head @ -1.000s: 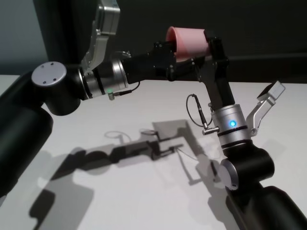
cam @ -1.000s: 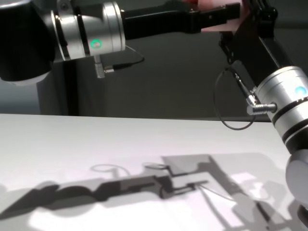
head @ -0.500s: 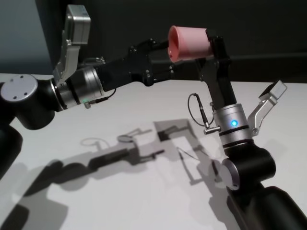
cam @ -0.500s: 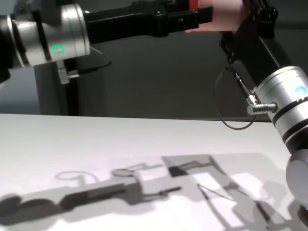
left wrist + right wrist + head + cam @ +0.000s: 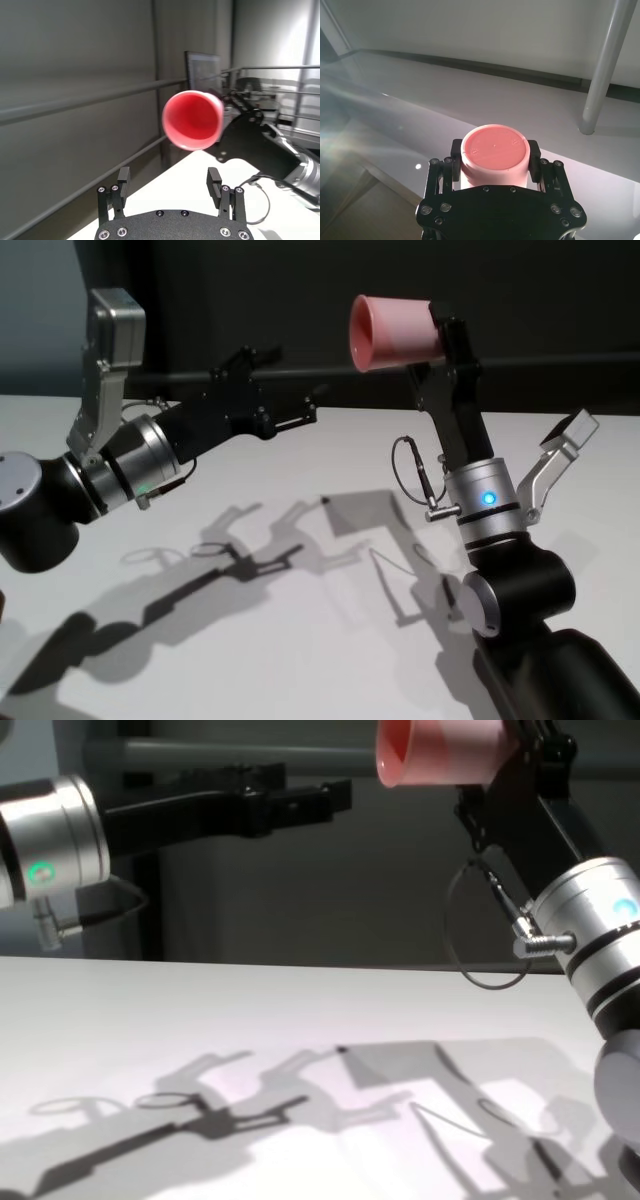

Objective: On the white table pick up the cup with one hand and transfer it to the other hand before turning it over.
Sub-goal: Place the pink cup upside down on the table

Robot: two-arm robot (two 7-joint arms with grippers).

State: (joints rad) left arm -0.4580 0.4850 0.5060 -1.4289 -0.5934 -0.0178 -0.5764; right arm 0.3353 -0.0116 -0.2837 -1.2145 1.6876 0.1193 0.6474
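The salmon-pink cup (image 5: pixel 393 330) is held high above the white table (image 5: pixel 330 660), lying sideways with its open rim toward my left arm. My right gripper (image 5: pixel 432 335) is shut on the cup near its base; in the right wrist view the flat base (image 5: pixel 494 149) sits between the fingers (image 5: pixel 534 152). My left gripper (image 5: pixel 300 405) is open and empty, some way to the left of the cup's rim and lower. The left wrist view looks into the cup's mouth (image 5: pixel 192 120) beyond the left gripper (image 5: pixel 168 180). The chest view shows the cup (image 5: pixel 440 750) and the left gripper (image 5: pixel 320 798) apart.
The white table (image 5: pixel 200 1010) carries only the arms' shadows. A dark wall with a rail stands behind it. A cable loop (image 5: pixel 410 475) hangs off my right wrist.
My left gripper has let go of the cup, opened and drawn back to the left and down. The cup stays still in my right gripper.
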